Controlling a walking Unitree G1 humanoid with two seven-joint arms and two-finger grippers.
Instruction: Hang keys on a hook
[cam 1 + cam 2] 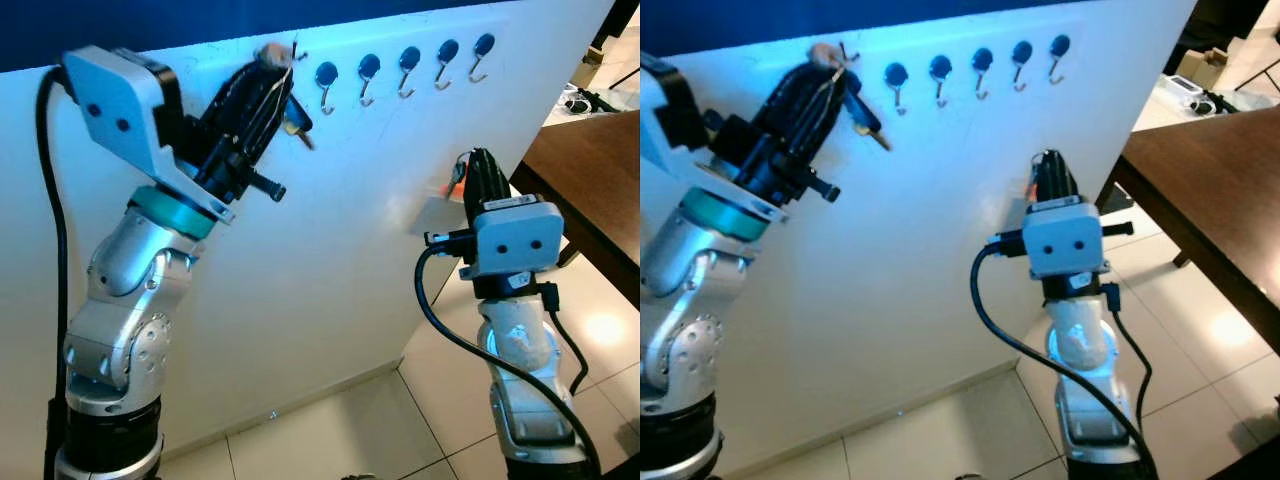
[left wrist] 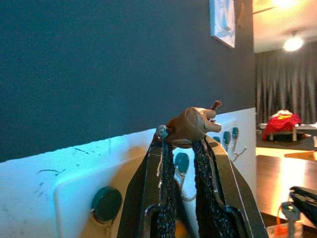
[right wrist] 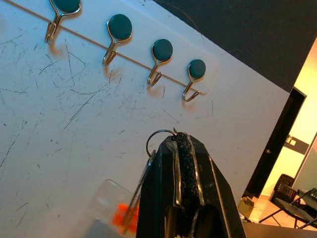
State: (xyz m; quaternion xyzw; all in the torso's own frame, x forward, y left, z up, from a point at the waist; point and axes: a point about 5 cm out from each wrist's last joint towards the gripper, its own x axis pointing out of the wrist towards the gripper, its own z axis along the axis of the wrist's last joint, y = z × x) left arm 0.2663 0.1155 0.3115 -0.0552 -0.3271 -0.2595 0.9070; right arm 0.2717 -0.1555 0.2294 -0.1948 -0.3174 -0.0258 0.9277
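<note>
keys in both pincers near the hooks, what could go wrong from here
1. The left pincer grips its keys by a brown charm, with the keys dangling below; they could swing and miss a hook.
2. The right pincer pinches its key ring at the tips, well short of the hooks; the ring could slip out on the way up.

A lived-in home, seen at an entry or dining corner.

A scuffed white wall panel [image 1: 330, 250] under dark blue paint carries a row of round-backed key hooks [image 1: 404, 70]. Pale glossy floor tiles [image 1: 380, 430] meet a dark wooden table [image 1: 590, 180]; the left wrist view shows a white light switch, grey curtains [image 2: 285, 84] and a lit ceiling lamp [image 2: 293, 43].
</note>
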